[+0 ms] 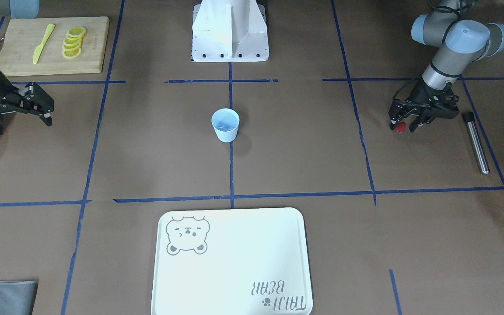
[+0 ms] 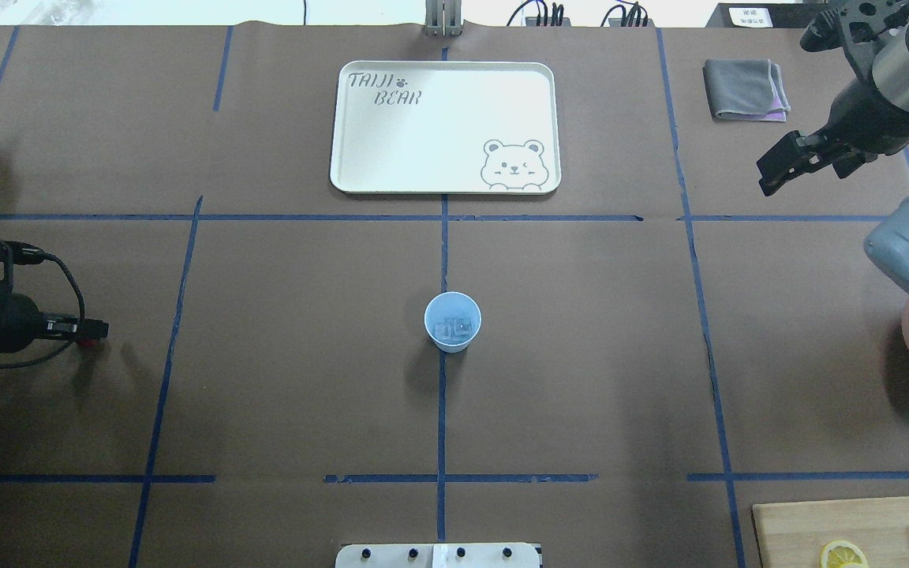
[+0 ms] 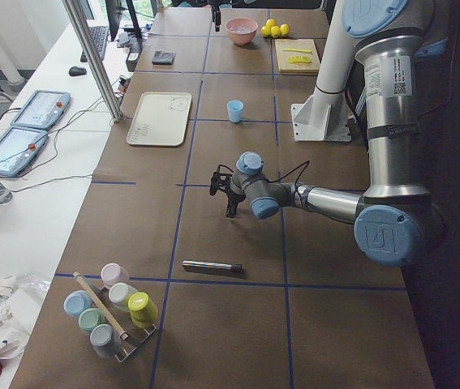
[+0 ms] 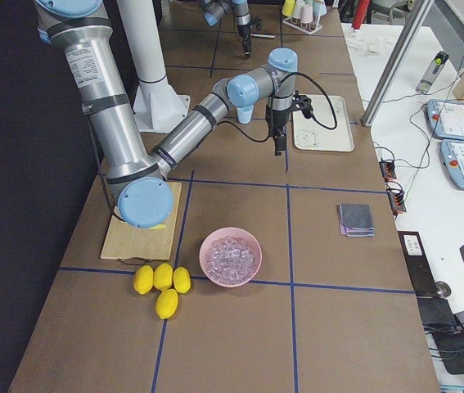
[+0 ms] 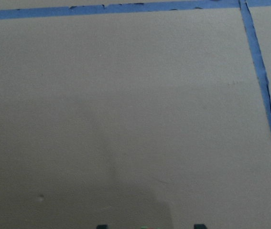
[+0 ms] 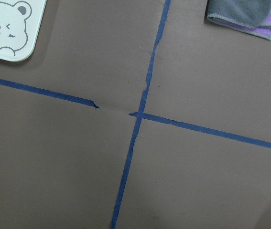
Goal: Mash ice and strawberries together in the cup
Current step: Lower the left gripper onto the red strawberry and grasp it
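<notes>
One cup (image 1: 225, 124), one strawberry (image 1: 400, 127)

On the brown papered table (image 1: 300, 153): a cream rectangular tray (image 1: 234, 267) printed with a bear; a wooden cutting board (image 1: 94, 48) bearing a yellow plastic knife (image 1: 43, 43) and overlapping lemon slices (image 1: 73, 43); a folded grey cloth (image 2: 742, 90) — purple-edged; a black-capped silver metal rod (image 1: 476, 142), lying flat; a pink round bowl (image 4: 230, 283) near four whole lemons (image 4: 163, 282).
</notes>
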Robot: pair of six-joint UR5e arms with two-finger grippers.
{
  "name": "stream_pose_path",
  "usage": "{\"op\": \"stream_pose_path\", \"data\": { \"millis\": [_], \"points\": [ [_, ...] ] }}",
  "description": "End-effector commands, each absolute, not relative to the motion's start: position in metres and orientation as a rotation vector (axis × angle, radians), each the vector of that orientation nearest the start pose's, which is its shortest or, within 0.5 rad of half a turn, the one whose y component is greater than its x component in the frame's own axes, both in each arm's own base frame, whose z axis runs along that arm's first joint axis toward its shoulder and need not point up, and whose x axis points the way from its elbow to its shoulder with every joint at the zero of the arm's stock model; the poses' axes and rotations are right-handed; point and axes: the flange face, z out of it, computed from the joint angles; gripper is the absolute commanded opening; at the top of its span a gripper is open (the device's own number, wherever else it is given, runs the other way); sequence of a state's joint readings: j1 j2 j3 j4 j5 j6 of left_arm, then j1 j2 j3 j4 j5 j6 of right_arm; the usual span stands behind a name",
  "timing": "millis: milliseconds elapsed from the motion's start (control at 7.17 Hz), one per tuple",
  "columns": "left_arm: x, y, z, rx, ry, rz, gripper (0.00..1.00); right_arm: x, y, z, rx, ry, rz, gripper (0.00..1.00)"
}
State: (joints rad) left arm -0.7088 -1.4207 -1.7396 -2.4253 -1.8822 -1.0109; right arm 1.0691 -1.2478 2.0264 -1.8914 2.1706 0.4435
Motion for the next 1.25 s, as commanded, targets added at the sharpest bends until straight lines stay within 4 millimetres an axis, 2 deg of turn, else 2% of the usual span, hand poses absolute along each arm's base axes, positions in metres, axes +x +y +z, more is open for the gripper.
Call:
{"op": "stream_pose_path", "data": {
  "millis": [0, 1115],
  "points": [
    [0.2863, -0.3808, 0.56, 0.278, 0.869, -0.002, 0.66, -0.1928, -0.5098, 0.3187, 0.128, -0.73, -0.194, 0.99],
    [0.2911, -0.3772, 0.5634, 0.267, 0.866, 0.008, 0.56, -0.1833, -0.5109, 0.3165, 0.12, -0.758, -0.182, 0.99]
  ]
}}
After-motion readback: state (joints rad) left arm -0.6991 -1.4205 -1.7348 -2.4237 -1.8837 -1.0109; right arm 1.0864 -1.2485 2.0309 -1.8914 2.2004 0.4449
